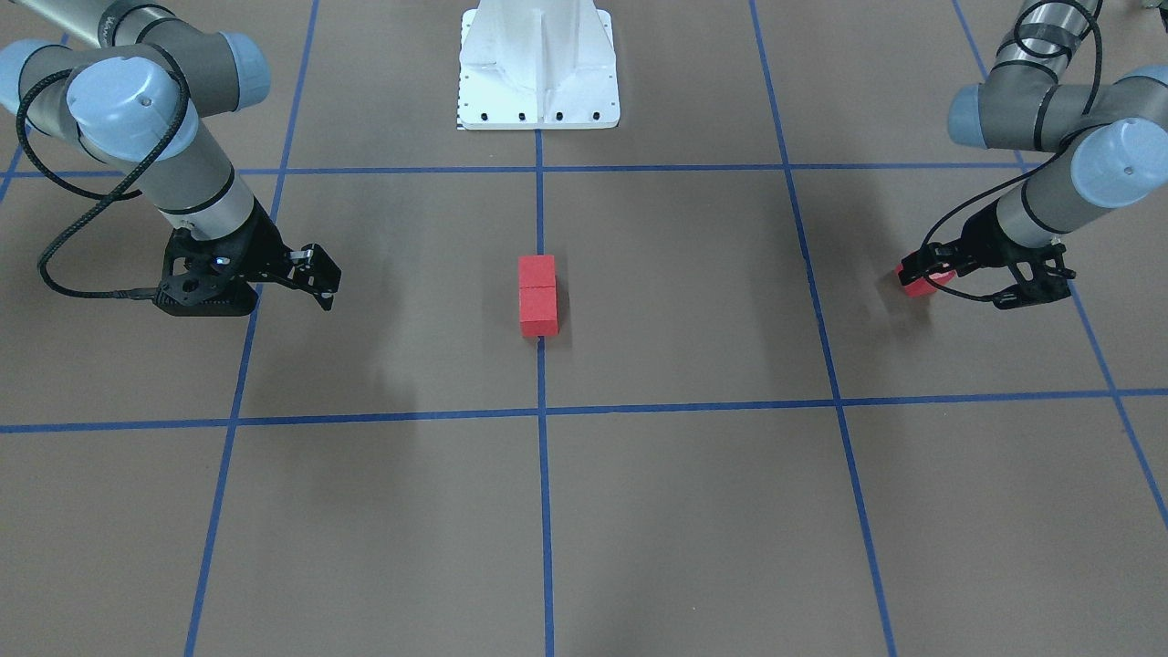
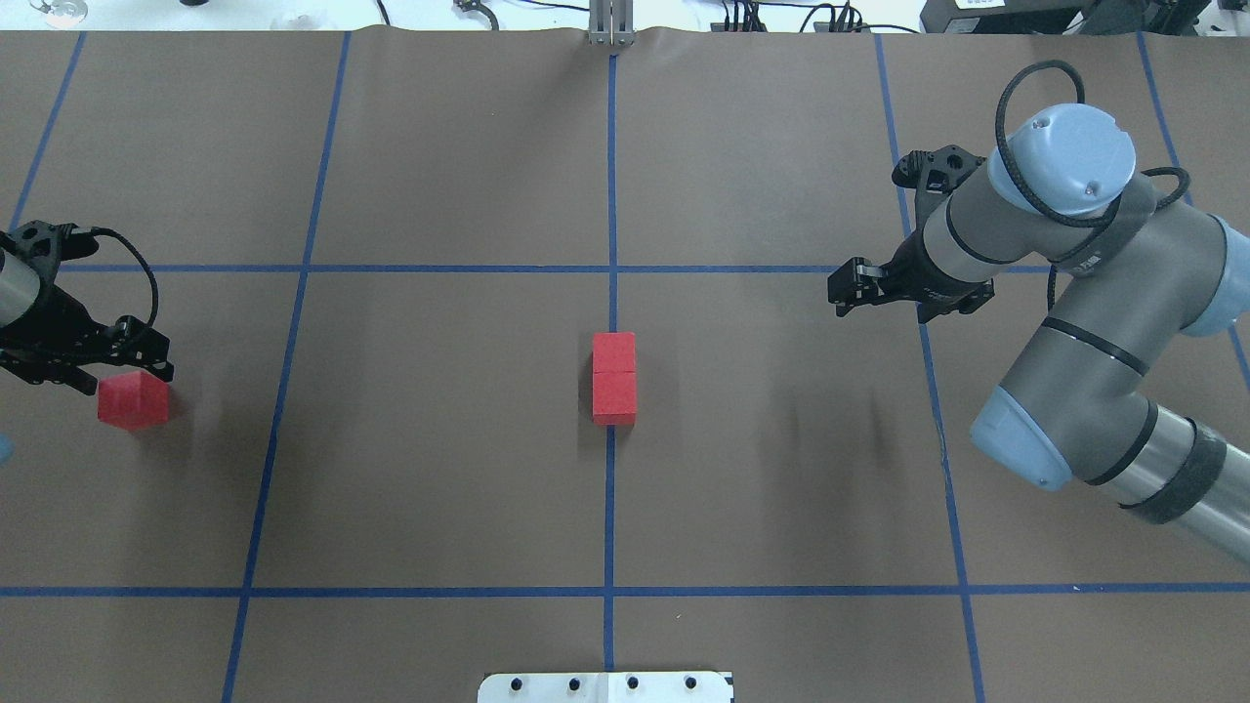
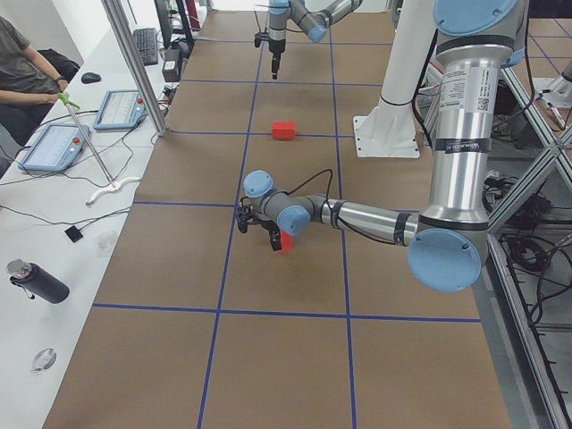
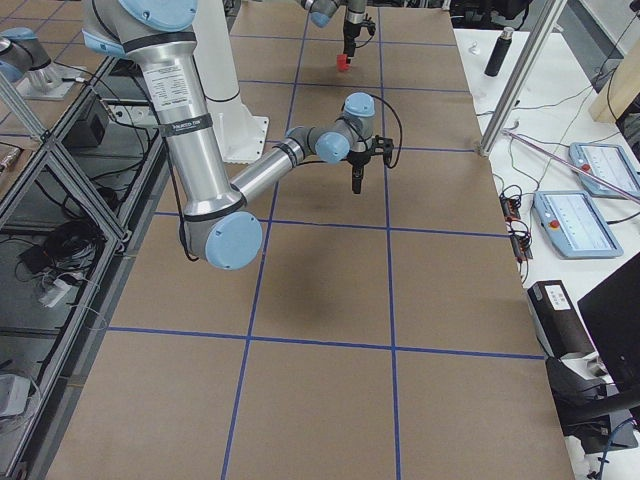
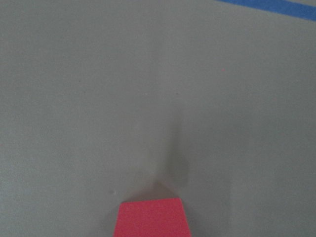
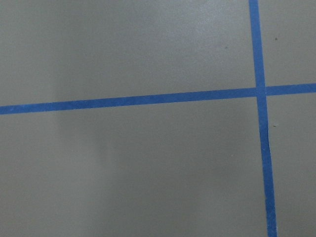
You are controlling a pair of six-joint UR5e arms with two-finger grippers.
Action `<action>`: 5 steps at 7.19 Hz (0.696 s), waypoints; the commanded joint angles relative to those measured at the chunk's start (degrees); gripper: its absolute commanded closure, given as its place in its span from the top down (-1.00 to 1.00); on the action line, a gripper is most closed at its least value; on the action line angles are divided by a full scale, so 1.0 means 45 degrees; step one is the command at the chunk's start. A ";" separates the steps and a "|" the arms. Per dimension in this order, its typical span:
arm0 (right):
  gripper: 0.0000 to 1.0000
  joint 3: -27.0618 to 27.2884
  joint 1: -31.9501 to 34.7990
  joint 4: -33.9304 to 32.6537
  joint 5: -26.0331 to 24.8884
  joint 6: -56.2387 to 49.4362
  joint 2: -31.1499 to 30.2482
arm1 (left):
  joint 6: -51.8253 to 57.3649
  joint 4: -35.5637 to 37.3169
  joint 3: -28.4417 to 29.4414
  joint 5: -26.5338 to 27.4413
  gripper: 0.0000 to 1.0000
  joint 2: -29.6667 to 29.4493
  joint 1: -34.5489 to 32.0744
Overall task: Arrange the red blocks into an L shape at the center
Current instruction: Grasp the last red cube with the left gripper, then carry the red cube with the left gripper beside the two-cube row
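Two red blocks [image 2: 613, 378] sit joined at the center [image 2: 449, 430], the third block [image 2: 133, 399] far off at nine o'clock, on the table by the open left gripper [image 2: 135, 363]; light and rigid, it suits gripping on flat opposite faces, while the right gripper [image 2: 852, 291] hangs empty, gap unclear.

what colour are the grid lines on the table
Blue tape lines on brown; clearest in the overhead view.

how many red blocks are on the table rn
3. Two red blocks touch in a line on the centre tape line; the third block sits far off at the left gripper. None seem hidden.
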 commanded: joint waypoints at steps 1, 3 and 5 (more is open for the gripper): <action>1.00 0.0021 0.0014 0.0000 0.0000 0.0000 0.0001 | -0.0021 -0.0012 0.0160 0.0215 0.96 -0.0007 0.0152; 1.00 0.0274 0.0014 0.0000 -0.0019 0.0000 -0.0096 | -0.0021 -0.0012 0.0160 0.0216 -0.74 -0.0007 0.0212; 1.00 0.0275 0.0014 0.0000 -0.0039 0.0000 -0.0116 | 0.0154 0.0085 -0.0266 0.0081 -1.00 -0.0007 0.0192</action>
